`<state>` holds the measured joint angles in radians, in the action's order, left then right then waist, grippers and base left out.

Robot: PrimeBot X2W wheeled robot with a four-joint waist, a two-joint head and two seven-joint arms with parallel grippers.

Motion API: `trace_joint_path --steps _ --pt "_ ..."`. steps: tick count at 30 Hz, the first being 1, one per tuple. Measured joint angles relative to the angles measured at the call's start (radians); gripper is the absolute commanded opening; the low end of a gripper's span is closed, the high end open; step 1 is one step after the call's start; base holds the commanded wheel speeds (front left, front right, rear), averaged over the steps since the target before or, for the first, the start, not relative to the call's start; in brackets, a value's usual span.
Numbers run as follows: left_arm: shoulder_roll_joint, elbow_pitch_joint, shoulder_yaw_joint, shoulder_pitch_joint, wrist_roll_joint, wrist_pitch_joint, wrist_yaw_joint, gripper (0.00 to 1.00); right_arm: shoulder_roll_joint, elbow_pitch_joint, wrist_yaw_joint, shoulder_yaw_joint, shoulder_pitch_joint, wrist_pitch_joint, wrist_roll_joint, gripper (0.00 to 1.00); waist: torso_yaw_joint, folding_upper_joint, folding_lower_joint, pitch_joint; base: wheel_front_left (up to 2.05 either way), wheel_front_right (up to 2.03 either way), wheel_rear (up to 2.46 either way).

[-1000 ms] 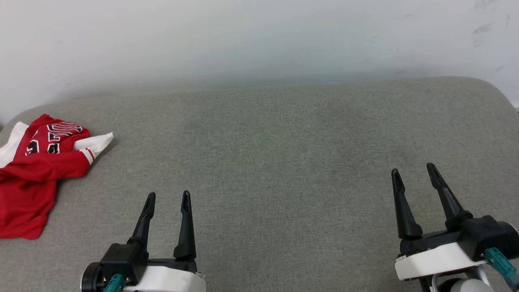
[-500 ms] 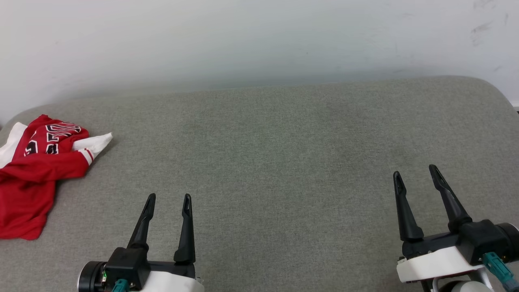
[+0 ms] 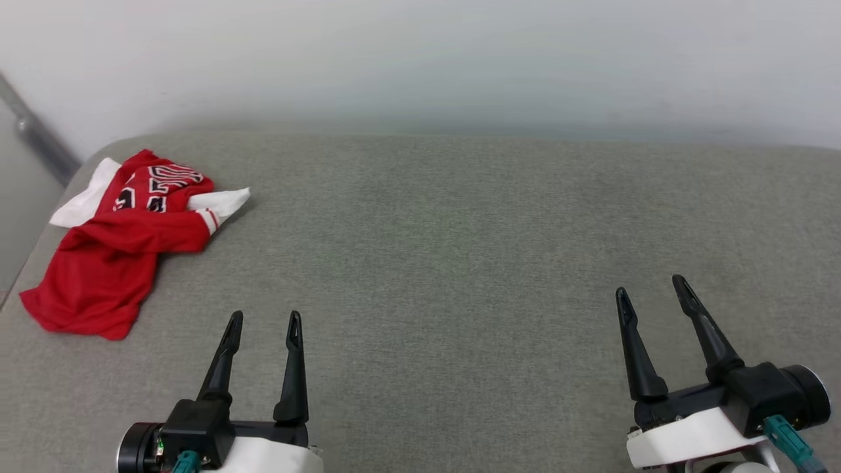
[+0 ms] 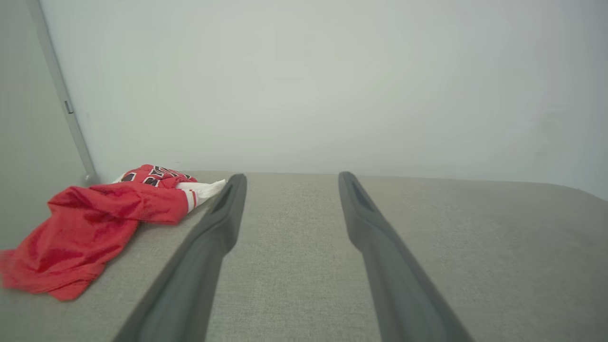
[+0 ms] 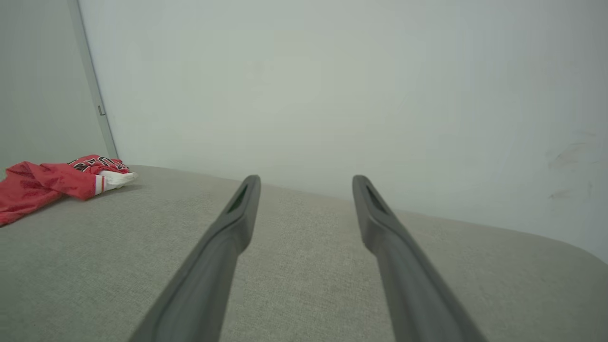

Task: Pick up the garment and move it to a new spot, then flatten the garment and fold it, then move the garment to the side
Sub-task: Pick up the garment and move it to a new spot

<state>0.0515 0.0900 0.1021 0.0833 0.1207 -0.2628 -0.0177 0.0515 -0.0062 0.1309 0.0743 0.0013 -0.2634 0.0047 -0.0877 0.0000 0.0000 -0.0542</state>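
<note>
Right now both pairs of my fingers are released and empty. My left gripper hovers well above the grey padded surface, its two dark fingers parted with nothing between them. My right gripper, well off to the other side, has its jaws just as wide and grips nothing. Between the two pairs, and just ahead of their tips, there is bare grey fabric.

Farther out, ahead of my left fingers and off to their left, lies the garment. It is a red jersey crumpled near the far left corner of the surface, well apart from every fingertip. Its plain red body trails back toward me in a rumpled tail, and a red fold crosses it. Striped trim and a white sleeve poke out toward the side my right fingers are on. A patch of black, white-edged lettering faces up at its far end. From my right fingers it sits across most of the surface. Beyond it rises the pale wall, with a grey metal strip running up at the left.

I judge the first step, the pick-up, has not begun. The next move calls for my left fingers to reach forward and leftward. They should descend on a raised fold and pinch cloth rather than padding, with my right fingers crossing over to help.
</note>
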Motion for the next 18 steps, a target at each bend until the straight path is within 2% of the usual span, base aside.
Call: trace_joint_path --steps 9,18 --pt "0.0 -0.006 -0.031 0.019 -0.014 0.0 -0.018 1.0 0.0 0.008 0.0 0.041 0.013 0.0 -0.001 1.0 -0.134 0.0 0.0 0.004 0.0 0.0 0.0" --pt "0.0 -0.003 -0.041 0.043 -0.018 0.0 -0.018 1.0 0.0 0.024 0.0 0.066 0.023 0.0 0.008 1.0 -0.26 0.0 0.0 0.02 0.0 0.0 0.0"
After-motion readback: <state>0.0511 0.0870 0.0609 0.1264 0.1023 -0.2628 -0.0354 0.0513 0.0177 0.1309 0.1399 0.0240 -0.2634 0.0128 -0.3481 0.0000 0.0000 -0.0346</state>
